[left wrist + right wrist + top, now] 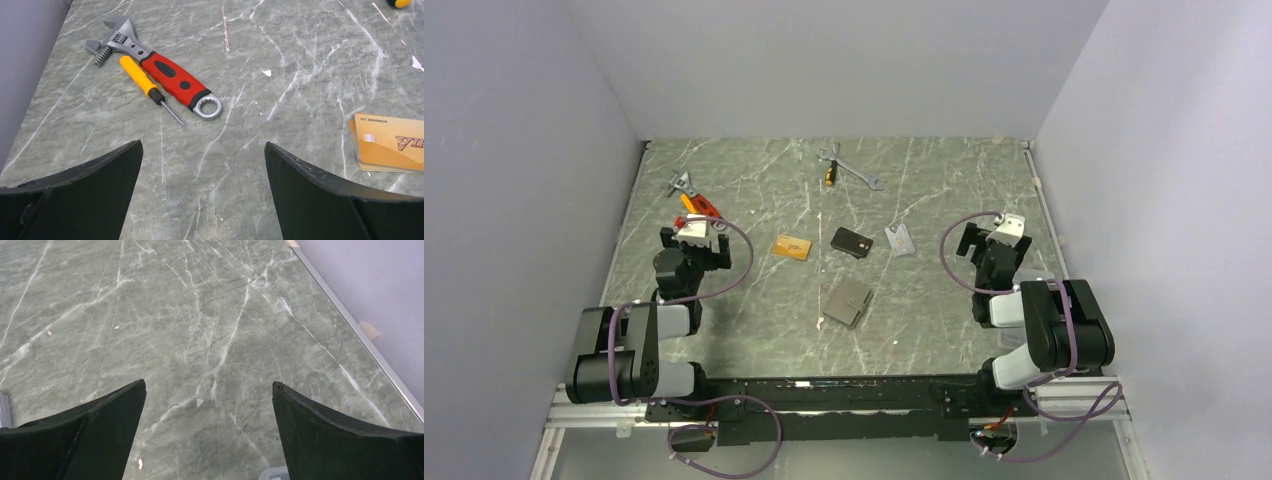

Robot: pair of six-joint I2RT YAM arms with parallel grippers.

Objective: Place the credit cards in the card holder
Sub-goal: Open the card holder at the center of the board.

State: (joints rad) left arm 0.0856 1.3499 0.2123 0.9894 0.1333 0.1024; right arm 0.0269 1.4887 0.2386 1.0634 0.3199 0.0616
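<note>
Credit cards, orange, black and silver-grey, lie loose in a row mid-frame on the table (754, 200), none in the card holder (848, 302) just below them, and the left gripper (696, 232) and right gripper (1006, 228) hang spread wide, empty, at the sides.

Glossy orange cards (390, 142), matt taupe card holder (848, 302), metal-headed wrench (160, 70) on smooth marbled table (924, 300).
</note>
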